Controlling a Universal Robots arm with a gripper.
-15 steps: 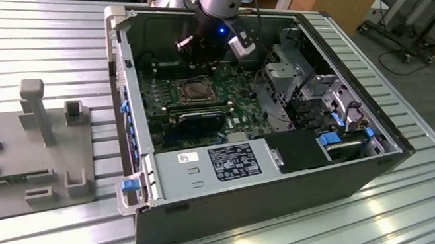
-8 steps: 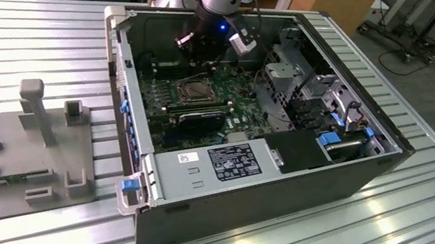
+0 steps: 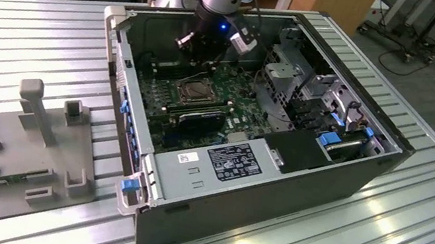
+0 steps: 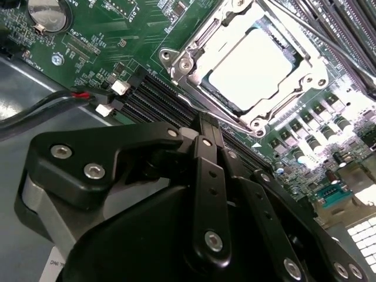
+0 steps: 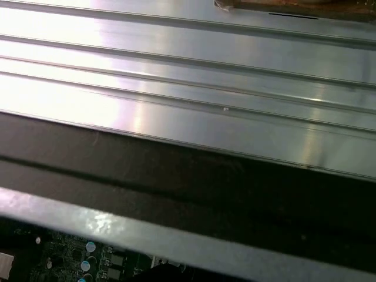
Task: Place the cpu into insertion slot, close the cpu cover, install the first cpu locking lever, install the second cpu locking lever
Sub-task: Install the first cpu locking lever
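Second wrist view: the cpu [image 4: 249,61] lies in the insertion slot [image 4: 226,101] on the green board [image 4: 111,35], with the cpu cover [image 4: 294,47] down around it. The gripper [image 4: 208,138] hangs just beside the slot, its fingers pressed together, empty.

Nothing legible enough to quote. White silkscreen lettering on the green circuit board [image 4: 100,35] just ahead of the gripper [image 4: 205,126] is too small to read. The white-and-black printed label [image 3: 229,161] on the grey metal box [image 3: 189,181], well apart from the gripper, is unreadable.
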